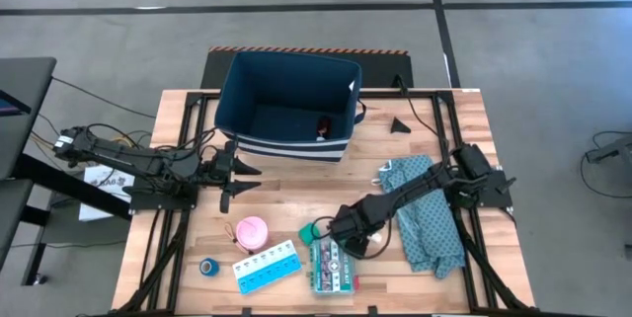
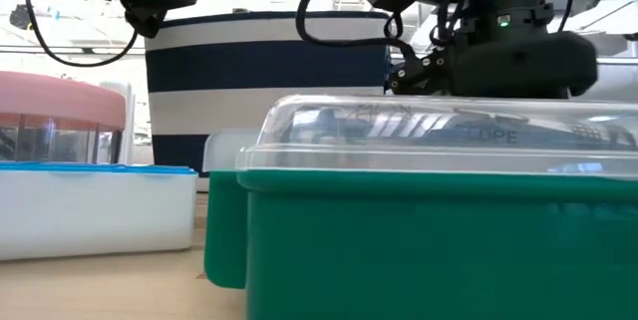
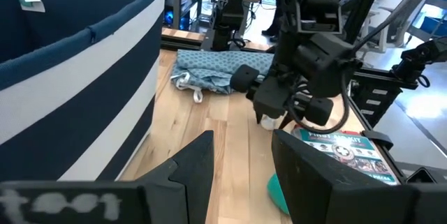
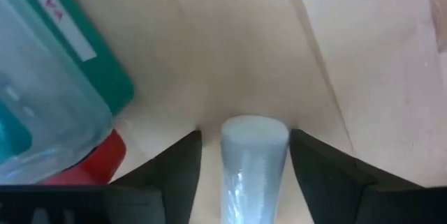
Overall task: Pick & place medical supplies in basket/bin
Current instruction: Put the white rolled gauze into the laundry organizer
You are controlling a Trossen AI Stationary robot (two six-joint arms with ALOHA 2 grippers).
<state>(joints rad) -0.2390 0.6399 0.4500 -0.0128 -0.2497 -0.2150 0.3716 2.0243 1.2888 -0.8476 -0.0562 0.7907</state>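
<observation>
My right gripper point(image 4: 246, 137) points down over the table's near middle point(image 1: 346, 236), open, one finger on each side of a pale white cylinder point(image 4: 253, 165); a thin gap shows on both sides. Next to it lies the green-red flat box point(image 4: 56, 63) with its clear lid. The round pink-lidded container point(image 1: 252, 231), the blue tape roll point(image 1: 208, 268) and the light-blue pill organizer point(image 1: 267, 266) lie on the table to the box's left. The navy bin point(image 1: 286, 105) stands at the far middle. My left gripper point(image 1: 242, 179) waits open beside the bin's near left corner.
A blue patterned cloth point(image 1: 427, 213) lies on the right side of the table under my right arm. A small red item point(image 1: 323, 126) lies inside the bin. A teal bit point(image 1: 309, 230) lies just left of my right gripper. Bare wood shows between the bin and the supplies.
</observation>
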